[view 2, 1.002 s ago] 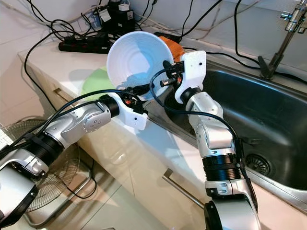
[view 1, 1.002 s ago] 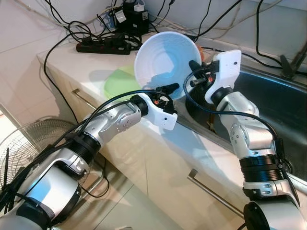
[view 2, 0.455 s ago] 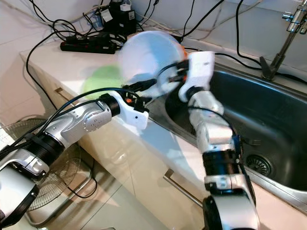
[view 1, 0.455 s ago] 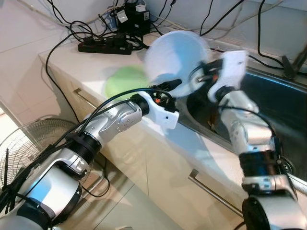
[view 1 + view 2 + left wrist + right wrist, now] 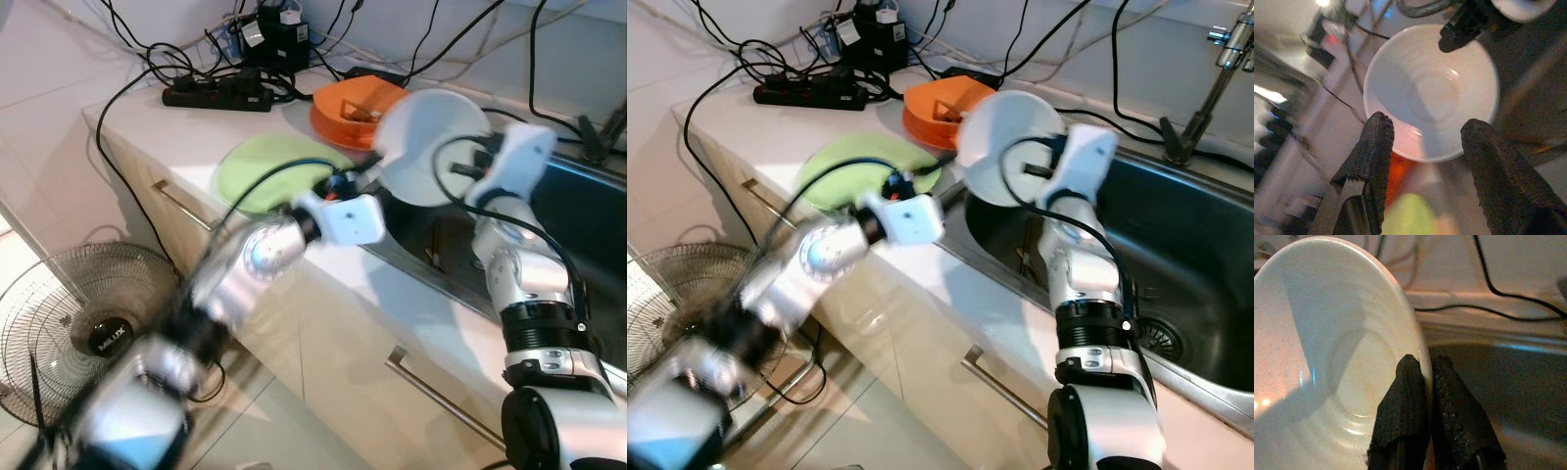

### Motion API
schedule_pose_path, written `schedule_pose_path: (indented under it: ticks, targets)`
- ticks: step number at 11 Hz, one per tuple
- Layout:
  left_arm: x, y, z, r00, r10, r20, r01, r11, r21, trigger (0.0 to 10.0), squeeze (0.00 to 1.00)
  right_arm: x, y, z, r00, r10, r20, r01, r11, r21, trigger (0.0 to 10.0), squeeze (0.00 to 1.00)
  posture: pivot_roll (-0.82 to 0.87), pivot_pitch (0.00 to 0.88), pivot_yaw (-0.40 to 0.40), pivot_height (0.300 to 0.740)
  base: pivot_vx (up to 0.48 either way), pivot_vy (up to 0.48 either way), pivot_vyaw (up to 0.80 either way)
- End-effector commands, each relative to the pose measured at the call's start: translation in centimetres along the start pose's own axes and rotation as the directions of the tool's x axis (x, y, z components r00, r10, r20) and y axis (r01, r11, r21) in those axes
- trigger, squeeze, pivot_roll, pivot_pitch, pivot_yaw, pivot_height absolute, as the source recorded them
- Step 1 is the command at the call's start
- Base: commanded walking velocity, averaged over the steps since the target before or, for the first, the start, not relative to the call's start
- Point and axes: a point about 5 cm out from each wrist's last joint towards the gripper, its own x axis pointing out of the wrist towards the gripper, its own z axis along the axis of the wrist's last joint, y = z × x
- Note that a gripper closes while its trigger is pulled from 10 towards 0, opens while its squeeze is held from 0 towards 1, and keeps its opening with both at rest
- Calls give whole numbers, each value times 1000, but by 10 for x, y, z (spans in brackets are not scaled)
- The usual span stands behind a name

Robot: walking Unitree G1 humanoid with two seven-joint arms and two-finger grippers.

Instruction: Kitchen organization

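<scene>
My right gripper (image 5: 1426,382) is shut on the rim of a white bowl (image 5: 431,147), with one finger inside it and one outside. The bowl is tilted on edge above the sink's (image 5: 1205,225) left rim, its hollow facing me. My left gripper (image 5: 1422,129) is open just left of the bowl (image 5: 1430,93) and apart from it, with nothing between its fingers; that arm (image 5: 265,255) is blurred. A green plate (image 5: 269,168) and an orange dish (image 5: 348,103) sit on the counter behind.
A black power strip (image 5: 216,96) and tangled cables lie at the counter's back. The faucet (image 5: 1215,59) stands behind the sink. Drawer handles (image 5: 431,392) run along the cabinet front. A floor fan (image 5: 78,313) stands lower left.
My right gripper has carried the bowl to the right, toward the sink. My left gripper has come off the bowl's lower rim and opened. The green plate and orange dish are now uncovered.
</scene>
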Motion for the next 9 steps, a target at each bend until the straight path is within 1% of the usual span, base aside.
schedule_pose_path:
  ticks: [1,2,3,4,5,6,7,8,9]
  targets:
    - [-1,4,7,1000,10,28,-7,995,-96,10000,0,3,-3,14,998,-30,62,29,1000,10,0,0,173,0,20,740,0,0,0]
    - [-4,-6,12,998,-28,52,39,977,-211,10000,0,3,-8,14,996,-56,69,54,998,26,0,0,176,0,20,740,0,0,0]
    - [-7,-12,14,997,-57,58,71,951,-300,10000,0,4,-10,16,994,-71,88,67,997,43,0,0,176,0,20,740,0,0,0]
    - [-9,-15,14,996,-70,57,86,925,-370,10000,0,4,-14,17,991,-91,98,87,995,49,0,0,180,0,20,740,0,0,0]
    - [-11,-21,11,995,-93,34,99,878,-468,10000,0,6,-20,14,988,-121,92,122,993,-5,0,0,180,0,20,740,0,0,0]
    - [-16,-31,4,990,-140,-5,115,831,-544,10000,0,8,-26,4,988,-143,53,146,987,-59,3804,0,180,0,20,740,0,0,0]
    - [-20,-34,-2,990,-137,-40,84,785,-614,10000,0,8,-32,-4,985,-165,39,169,978,-123,10000,0,183,0,20,740,0,0,0]
    - [-21,-35,-3,990,-132,-47,68,749,-658,10000,0,9,-36,-8,983,-178,35,181,970,-162,10000,0,185,0,20,740,0,0,0]
    - [-22,-36,-5,987,-154,-55,79,743,-664,10000,0,10,-39,-14,982,-187,26,188,961,-204,10000,0,186,0,18,740,0,0,0]
